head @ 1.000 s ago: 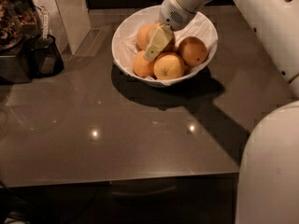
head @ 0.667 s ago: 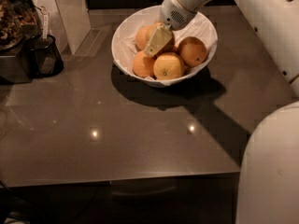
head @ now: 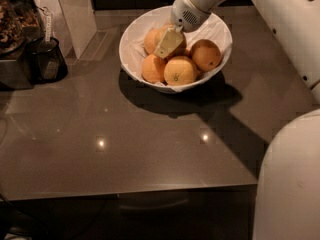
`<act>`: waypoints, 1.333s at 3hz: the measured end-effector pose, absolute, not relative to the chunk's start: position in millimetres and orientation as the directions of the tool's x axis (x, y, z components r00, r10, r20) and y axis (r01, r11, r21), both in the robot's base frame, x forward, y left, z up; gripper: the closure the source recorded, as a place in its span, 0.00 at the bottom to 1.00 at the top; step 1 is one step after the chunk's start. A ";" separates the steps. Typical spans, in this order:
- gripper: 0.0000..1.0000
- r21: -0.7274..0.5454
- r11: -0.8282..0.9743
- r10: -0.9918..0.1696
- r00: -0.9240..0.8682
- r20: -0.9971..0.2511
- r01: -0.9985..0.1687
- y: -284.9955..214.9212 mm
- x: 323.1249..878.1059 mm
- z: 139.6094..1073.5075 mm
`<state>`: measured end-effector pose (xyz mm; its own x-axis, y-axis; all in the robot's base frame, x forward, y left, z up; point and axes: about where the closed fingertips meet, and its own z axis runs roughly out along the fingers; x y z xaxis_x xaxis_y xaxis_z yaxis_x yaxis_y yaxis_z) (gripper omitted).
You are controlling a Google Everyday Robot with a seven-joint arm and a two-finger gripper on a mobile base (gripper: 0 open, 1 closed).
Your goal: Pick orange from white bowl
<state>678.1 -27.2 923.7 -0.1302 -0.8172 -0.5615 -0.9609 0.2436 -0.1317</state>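
Observation:
The white bowl [head: 131, 43] with a paper lining stands at the back middle of the dark table and holds several oranges. The palest orange [head: 151, 39] lies at the back left of the pile, partly covered by my gripper. A smaller orange [head: 152, 69] lies front left, one with a dark stem dot [head: 181, 72] front middle, and a deeper orange one [head: 206, 55] on the right. My gripper [head: 166, 47] reaches down from the upper right into the bowl, its cream tip against the pale orange.
A dark container with a utensil [head: 47, 59] and a metal appliance [head: 12, 44] stand at the left edge. A pale upright panel [head: 70, 9] stands at the back left. My white arm [head: 285, 29] crosses the right side. The table's front edge [head: 130, 191] runs near the bottom.
The gripper has barely shifted inside the bowl. The oranges and bowl have not moved.

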 end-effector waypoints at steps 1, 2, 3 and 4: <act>1.00 -0.132 0.244 -0.817 -0.130 -0.562 -0.961 -27.2 677.9 923.9; 1.00 -0.132 0.244 -0.817 -0.130 -0.562 -0.961 -27.2 676.1 931.9; 1.00 -0.132 0.243 -0.817 -0.130 -0.562 -0.961 -27.2 676.1 935.1; 1.00 -0.173 0.210 -0.809 -0.072 -0.583 -0.962 -27.7 664.5 955.9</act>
